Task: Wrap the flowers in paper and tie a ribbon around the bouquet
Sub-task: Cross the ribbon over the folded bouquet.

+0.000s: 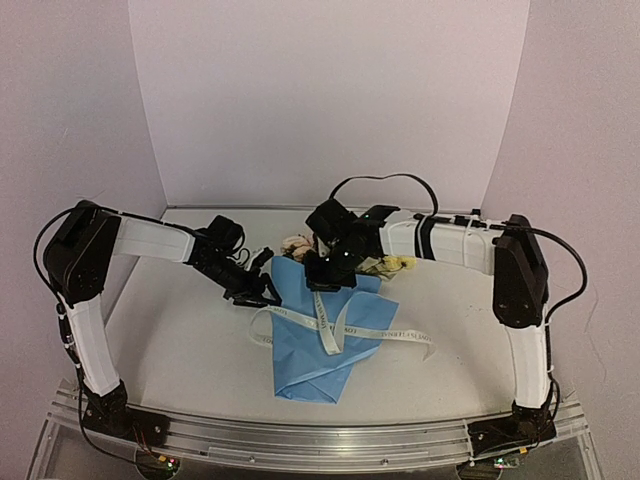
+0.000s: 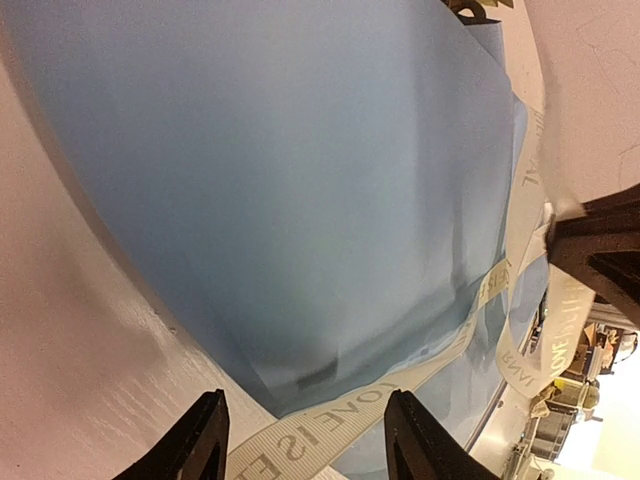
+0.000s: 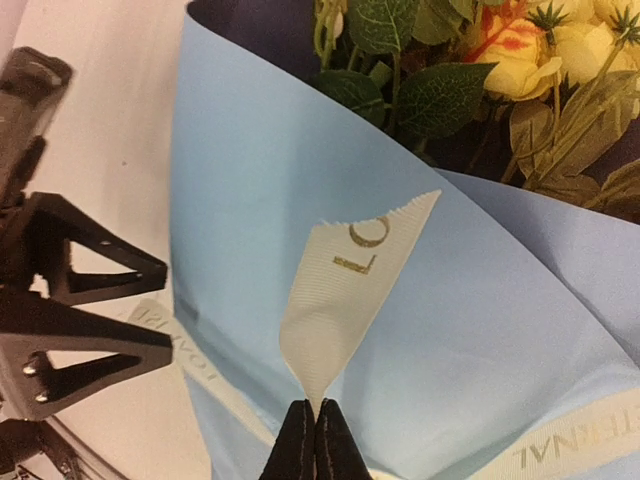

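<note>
The right hand (image 3: 315, 440), clenched on the ribbon's (image 3: 345, 300) cut end, hangs over the bouquet (image 1: 320, 350), forearm stretched leftward. The left hand (image 2: 305, 440), released, sits low at the paper's (image 2: 300, 180) left edge. The bouquet lies on the desk (image 1: 180, 340), flowers (image 3: 540, 50) rearward.

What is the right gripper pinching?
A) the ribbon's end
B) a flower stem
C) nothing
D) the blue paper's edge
A: the right wrist view shows the right gripper shut on the cut end of the ribbon, with the paper behind it.
</note>
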Motion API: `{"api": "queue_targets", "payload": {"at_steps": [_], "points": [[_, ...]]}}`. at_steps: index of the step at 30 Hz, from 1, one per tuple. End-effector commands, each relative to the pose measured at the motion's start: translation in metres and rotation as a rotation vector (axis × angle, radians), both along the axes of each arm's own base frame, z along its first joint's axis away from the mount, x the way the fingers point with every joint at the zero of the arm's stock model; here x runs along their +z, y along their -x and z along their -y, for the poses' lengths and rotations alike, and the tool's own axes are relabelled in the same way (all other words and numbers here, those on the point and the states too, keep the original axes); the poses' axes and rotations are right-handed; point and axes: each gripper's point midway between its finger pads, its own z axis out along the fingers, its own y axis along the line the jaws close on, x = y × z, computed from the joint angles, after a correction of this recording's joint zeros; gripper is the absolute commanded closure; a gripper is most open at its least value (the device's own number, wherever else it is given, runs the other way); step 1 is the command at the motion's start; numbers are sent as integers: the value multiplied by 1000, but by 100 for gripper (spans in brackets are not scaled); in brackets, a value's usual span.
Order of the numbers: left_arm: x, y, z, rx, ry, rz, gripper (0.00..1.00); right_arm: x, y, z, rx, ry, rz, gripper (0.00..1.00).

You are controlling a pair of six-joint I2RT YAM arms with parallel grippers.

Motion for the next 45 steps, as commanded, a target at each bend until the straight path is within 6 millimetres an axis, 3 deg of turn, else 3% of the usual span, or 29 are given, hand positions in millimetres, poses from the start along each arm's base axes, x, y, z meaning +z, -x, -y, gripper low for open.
{"api": "queue_targets", "payload": {"at_steps": [1,9,15,21,27,28,30,34,45], "points": [[15,3,5,-37,20,40,44,51,16,-8,49,-120,44,100],[16,8,8,-60,32,40,54,38,57,-21,139,-246,-99,100],[17,10,9,-72,39,36,71,25,71,-25,158,-295,-166,100],[18,9,12,-74,43,39,75,27,83,-35,219,-330,-200,100],[20,6,14,-73,42,45,83,14,95,-43,250,-341,-273,100],[20,7,14,-74,41,43,80,11,96,-43,249,-337,-279,100],[22,8,14,-75,41,45,65,9,96,-44,250,-336,-287,100],[33,8,12,-70,49,80,52,5,97,-46,251,-337,-303,100],[37,18,9,-104,46,78,50,-8,98,-50,246,-333,-346,100]]}}
